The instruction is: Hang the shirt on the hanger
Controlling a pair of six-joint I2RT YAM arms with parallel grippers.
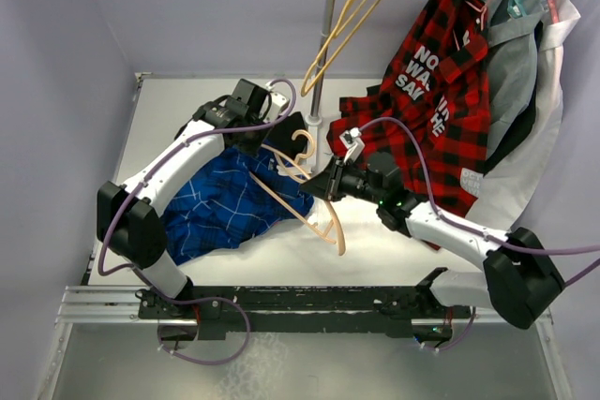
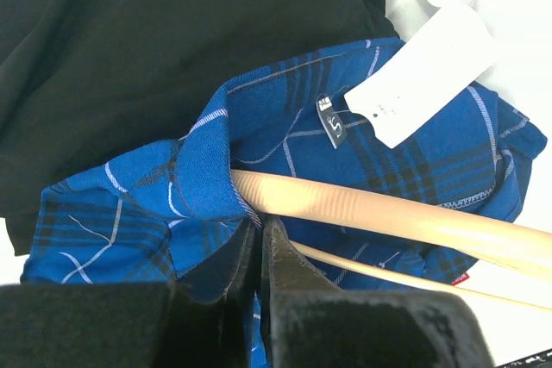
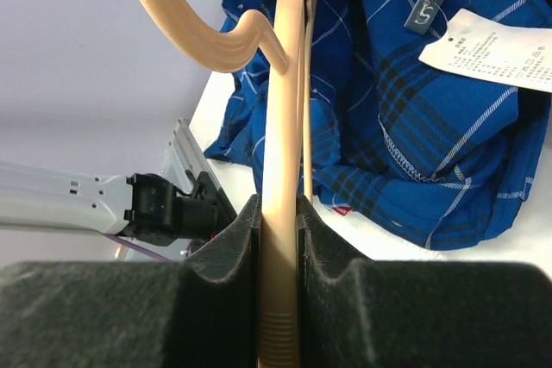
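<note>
The blue checked shirt [image 1: 220,208] lies crumpled on the table's left half. The tan hanger [image 1: 337,236] lies across its right edge, hook [image 1: 302,145] pointing to the back. My left gripper [image 1: 275,150] is shut on a fold of the shirt's collar [image 2: 207,187], right beside the hanger's arm [image 2: 388,217], which runs into the collar opening. A white tag [image 2: 423,66] hangs at the neck. My right gripper [image 1: 323,183] is shut on one hanger arm [image 3: 278,239]; the hook [image 3: 207,40] and the shirt [image 3: 414,127] show beyond it.
A black garment [image 2: 129,58] lies behind the shirt. A red-and-black plaid shirt [image 1: 441,91] and grey garments [image 1: 520,63] hang at the back right from a rack pole [image 1: 323,35], which also carries another tan hanger [image 1: 342,30]. A metal rail [image 1: 281,311] runs along the near edge.
</note>
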